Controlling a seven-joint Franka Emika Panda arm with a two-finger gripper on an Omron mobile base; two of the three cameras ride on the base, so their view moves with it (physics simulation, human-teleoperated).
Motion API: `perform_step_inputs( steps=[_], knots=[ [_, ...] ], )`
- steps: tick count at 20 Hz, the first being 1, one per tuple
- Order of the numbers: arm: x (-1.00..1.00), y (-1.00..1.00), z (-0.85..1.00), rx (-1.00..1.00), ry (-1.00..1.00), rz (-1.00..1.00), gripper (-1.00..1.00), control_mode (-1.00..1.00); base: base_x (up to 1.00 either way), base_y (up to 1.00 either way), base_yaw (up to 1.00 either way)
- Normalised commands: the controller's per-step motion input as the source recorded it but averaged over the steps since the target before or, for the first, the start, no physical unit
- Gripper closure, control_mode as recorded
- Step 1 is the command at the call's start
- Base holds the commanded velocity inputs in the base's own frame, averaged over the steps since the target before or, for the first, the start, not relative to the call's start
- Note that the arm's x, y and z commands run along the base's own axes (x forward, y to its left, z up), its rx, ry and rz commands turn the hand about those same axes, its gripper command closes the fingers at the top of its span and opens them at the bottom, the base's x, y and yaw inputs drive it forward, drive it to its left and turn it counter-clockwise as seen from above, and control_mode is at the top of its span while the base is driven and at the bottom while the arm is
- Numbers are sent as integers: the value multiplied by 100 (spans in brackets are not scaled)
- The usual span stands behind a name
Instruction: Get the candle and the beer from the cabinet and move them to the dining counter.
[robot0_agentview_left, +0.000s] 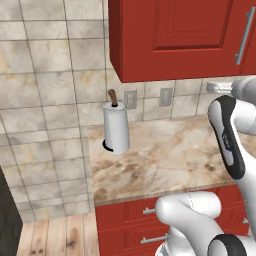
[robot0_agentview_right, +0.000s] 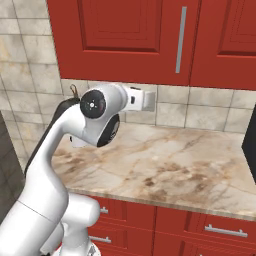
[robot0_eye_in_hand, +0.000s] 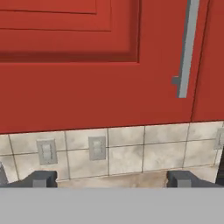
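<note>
Gripper (robot0_eye_in_hand: 112, 179), fingers apart and empty, faced the closed red cabinet (robot0_eye_in_hand: 87, 78), its silver bar handle (robot0_eye_in_hand: 187, 48) at upper right, likely lining up to open it

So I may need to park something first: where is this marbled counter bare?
Bare: the marbled stone counter right of the white paper-towel roll, from the tiled wall to the front edge. Crowded only at the far left corner, where the roll stands.

Base views flank the cabinet (robot0_agentview_left: 175, 35) (shared); hand view faces it close.
</note>
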Motion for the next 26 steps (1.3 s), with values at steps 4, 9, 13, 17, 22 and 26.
perform_step_inputs(
  steps=[4,9,13,17,22,26],
  knots=[
    [0,-46,37,-2,-13,-2,-100,-100,0,0,0],
    [0,-40,34,-3,-11,-3,-100,-100,0,0,0],
    [0,-38,30,-3,-10,-3,-100,-100,0,0,0],
    [0,-28,19,-3,-14,-2,-100,-100,0,0,0],
    [1,-20,11,-1,-12,0,-100,-100,0,0,0],
    [17,-15,0,0,-8,0,-100,-100,0,0,0]
  ],
)
